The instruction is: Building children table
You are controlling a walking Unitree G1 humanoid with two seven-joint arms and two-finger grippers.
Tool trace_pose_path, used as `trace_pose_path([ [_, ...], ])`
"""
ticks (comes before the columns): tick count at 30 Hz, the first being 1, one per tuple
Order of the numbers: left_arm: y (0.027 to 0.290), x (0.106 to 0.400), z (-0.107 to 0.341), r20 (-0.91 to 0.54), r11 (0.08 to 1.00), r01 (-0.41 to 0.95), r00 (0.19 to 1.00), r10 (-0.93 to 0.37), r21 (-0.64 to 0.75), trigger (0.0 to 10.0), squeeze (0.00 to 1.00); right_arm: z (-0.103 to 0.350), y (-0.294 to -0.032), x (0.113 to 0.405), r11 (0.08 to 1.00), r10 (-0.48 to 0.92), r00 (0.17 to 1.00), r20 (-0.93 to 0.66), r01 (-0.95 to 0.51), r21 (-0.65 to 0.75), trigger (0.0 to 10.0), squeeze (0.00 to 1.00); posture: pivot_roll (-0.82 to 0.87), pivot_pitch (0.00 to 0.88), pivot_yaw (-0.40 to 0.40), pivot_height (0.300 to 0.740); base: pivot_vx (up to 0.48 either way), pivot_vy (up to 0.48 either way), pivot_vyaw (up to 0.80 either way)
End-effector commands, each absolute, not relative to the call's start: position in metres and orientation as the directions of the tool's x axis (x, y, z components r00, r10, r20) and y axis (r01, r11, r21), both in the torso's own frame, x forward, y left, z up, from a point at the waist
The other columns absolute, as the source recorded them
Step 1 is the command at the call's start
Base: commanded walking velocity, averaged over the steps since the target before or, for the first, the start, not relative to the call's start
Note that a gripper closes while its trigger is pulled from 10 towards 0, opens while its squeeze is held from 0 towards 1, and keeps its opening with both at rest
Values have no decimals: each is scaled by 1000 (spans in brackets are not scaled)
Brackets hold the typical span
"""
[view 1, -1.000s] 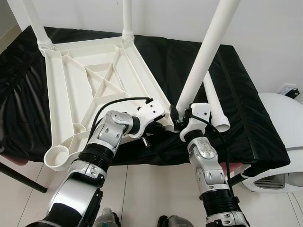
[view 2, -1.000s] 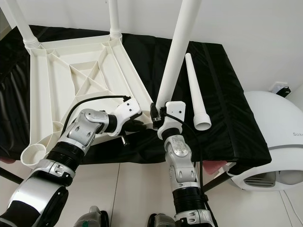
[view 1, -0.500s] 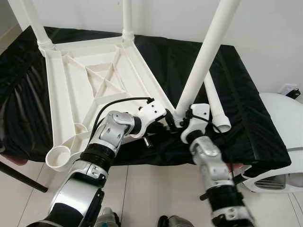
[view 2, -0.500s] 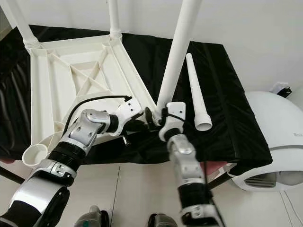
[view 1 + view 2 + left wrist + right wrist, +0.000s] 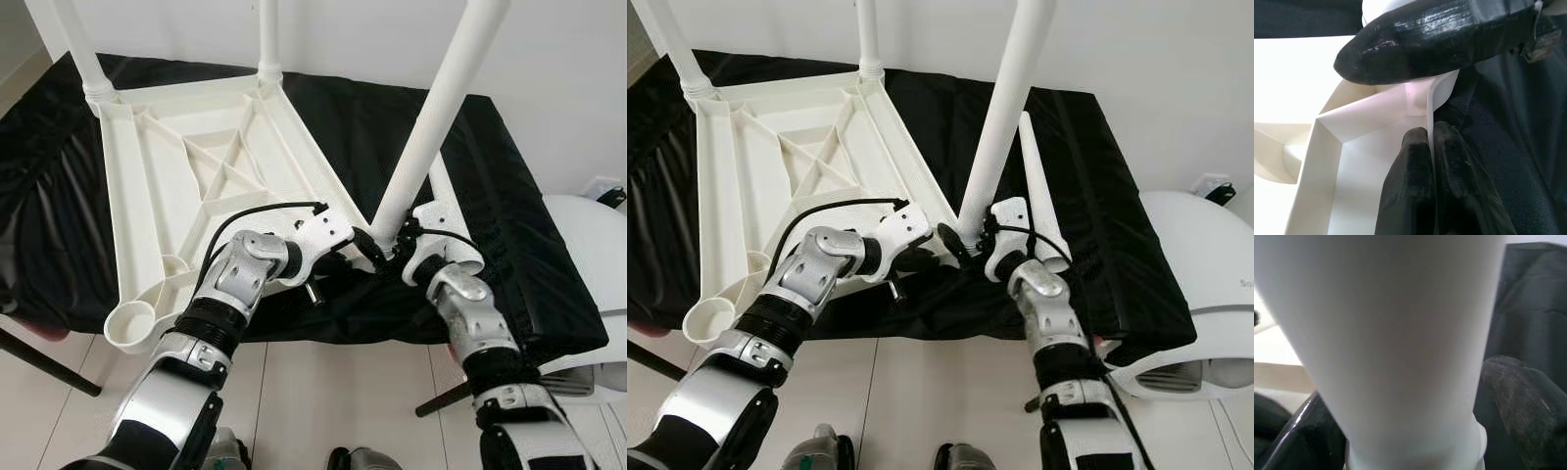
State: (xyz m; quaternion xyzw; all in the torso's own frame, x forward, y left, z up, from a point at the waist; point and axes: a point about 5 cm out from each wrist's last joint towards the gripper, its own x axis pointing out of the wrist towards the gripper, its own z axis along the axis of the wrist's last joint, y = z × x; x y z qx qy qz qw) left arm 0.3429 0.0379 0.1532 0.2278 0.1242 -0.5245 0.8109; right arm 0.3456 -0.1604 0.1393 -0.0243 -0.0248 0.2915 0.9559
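The right gripper point(image 5: 392, 247), open around the white leg point(image 5: 436, 117), has turned around it; the left gripper point(image 5: 1427, 147) pinches the frame point(image 5: 147, 186) rim.

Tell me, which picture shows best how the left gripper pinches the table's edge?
The left wrist view: two black fingers squeeze the thin white table frame wall up close. In the eye views the left gripper is small, half hidden under the corner.

The near right corner of the upturned tabletop point(image 5: 196, 176) is crowded: the left hand point(image 5: 1427, 142) pinches its rim, and the right hand point(image 5: 392, 245) is open around the tilted leg point(image 5: 436, 117) there. A loose leg point(image 5: 1038, 196) lies just beside. The black-covered surface point(image 5: 529, 245) farther right is open.
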Motion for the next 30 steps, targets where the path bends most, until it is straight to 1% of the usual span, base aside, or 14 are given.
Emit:
trace_pose_path([
  [1,47,348,148,-386,485,838,546,-743,251,10000,0,148,-183,348,842,538,840,65,-533,-81,10000,1000,3,19,-63,740,0,0,0],
  [3,46,348,148,-386,485,838,546,-744,251,10000,0,150,-183,349,828,560,826,65,-553,-93,10000,1000,4,19,-62,740,0,0,0],
  [4,46,347,148,-386,484,838,545,-744,252,10000,0,151,-184,350,813,580,813,62,-571,-111,10000,0,5,18,-60,740,0,0,0],
  [9,47,347,149,-387,483,838,546,-743,254,10000,0,155,-187,352,774,631,773,59,-624,-106,10000,0,9,19,-57,740,0,0,0],
  [12,48,347,148,-389,484,837,548,-741,257,10000,0,161,-190,356,711,702,711,40,-697,-94,10000,0,14,20,-55,740,0,0,0],
  [13,48,347,148,-389,484,837,548,-741,257,10000,0,161,-190,356,711,702,711,40,-697,-94,10000,0,14,20,-55,740,0,0,0],
  [15,48,347,148,-390,484,837,548,-740,257,10000,0,164,-191,357,679,733,679,32,-729,-85,10000,0,15,22,-55,740,0,0,0],
  [19,48,346,148,-391,484,837,547,-740,255,10000,0,166,-192,358,652,757,653,25,-753,-93,10000,0,15,23,-54,740,0,0,0],
  [21,49,346,147,-392,484,837,547,-740,254,10000,0,169,-193,358,618,786,618,26,-782,-77,10000,0,14,25,-53,740,0,0,0],
  [23,49,346,147,-392,484,837,547,-740,254,10000,0,169,-193,358,618,786,618,26,-782,-77,10000,0,14,25,-53,740,0,0,0],
  [30,48,346,148,-392,482,839,544,-742,253,10000,0,169,-194,358,570,820,572,3,-817,-85,10000,0,14,29,-47,740,0,0,0],
])
